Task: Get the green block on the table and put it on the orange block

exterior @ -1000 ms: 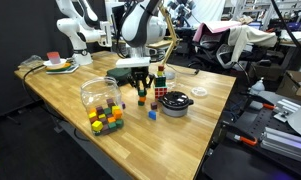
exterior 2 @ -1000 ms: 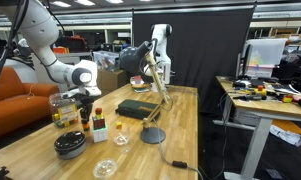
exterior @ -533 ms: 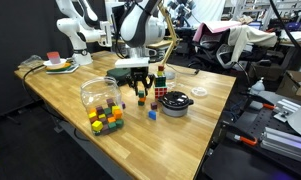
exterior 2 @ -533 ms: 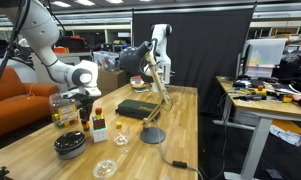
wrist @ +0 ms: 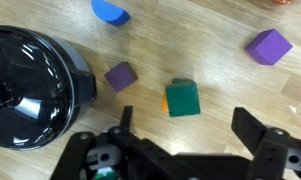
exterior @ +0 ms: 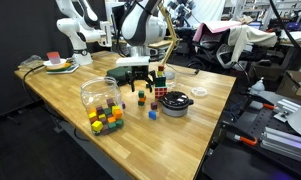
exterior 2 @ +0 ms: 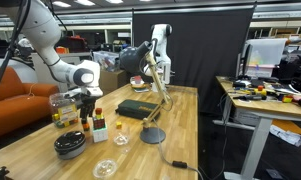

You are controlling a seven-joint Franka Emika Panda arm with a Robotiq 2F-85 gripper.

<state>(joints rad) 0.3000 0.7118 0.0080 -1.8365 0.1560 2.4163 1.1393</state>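
- Wrist view has the green block [wrist: 182,98] sitting on top of the orange block [wrist: 166,102]. Only a thin sliver of orange peeps out along one side.
- The claw [wrist: 185,122] is spread wide and holds nothing. One finger stands on either side of the pair, both clear of it.
- What matters is that the stack lies on the midline between the fingers, just ahead of their tips. Its sides sit roughly square to the line the fingers close along. The top block is a cube, so there is no long axis to mind.
- In an exterior view the claw [exterior: 140,80] hangs right over the stack, about the middle of the counter [exterior: 60,110] and well in from every edge.
- To my eye the placing looks done, and what remains is a straight lift away. Any sideways drift could put a finger against the green block and tip it off.
- A purple cube [wrist: 120,76] and a black pot [wrist: 50,60] lie off to one side, apart from the stack and out of the way of a straight rise.
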